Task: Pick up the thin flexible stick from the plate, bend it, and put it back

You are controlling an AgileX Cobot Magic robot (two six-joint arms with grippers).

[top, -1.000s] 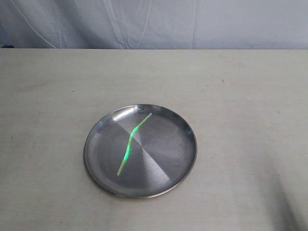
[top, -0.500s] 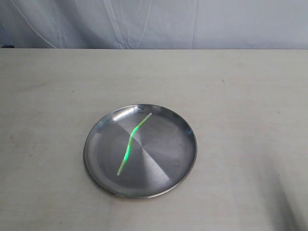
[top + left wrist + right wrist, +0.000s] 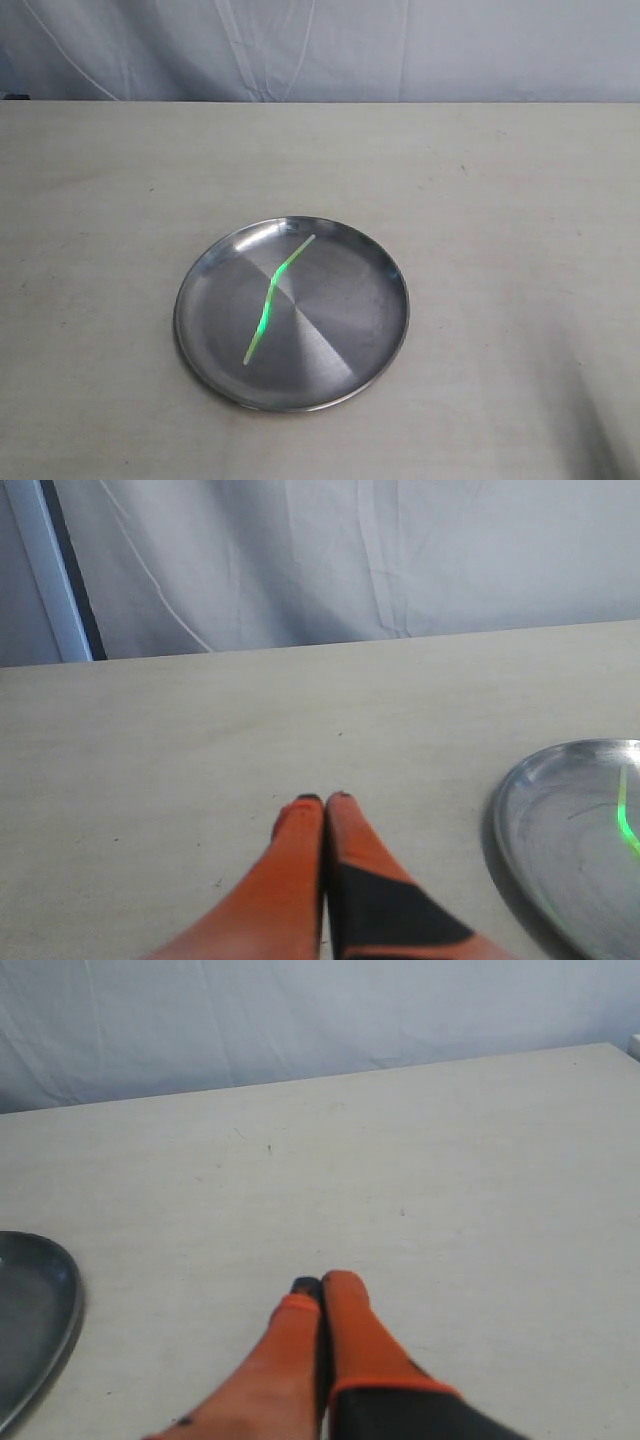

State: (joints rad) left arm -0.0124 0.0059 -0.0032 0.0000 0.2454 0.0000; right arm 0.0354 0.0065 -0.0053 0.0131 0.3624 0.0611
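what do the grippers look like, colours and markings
Left gripper: two slim tapered orange fingers with small dark tips, one finger carrying a black angular patch. Right gripper: the same orange tapered fingers, black further back on one. No cables or arm links show.

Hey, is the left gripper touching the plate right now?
Apart. The left wrist view shows bare table between the shut left gripper and the rim of the plate.
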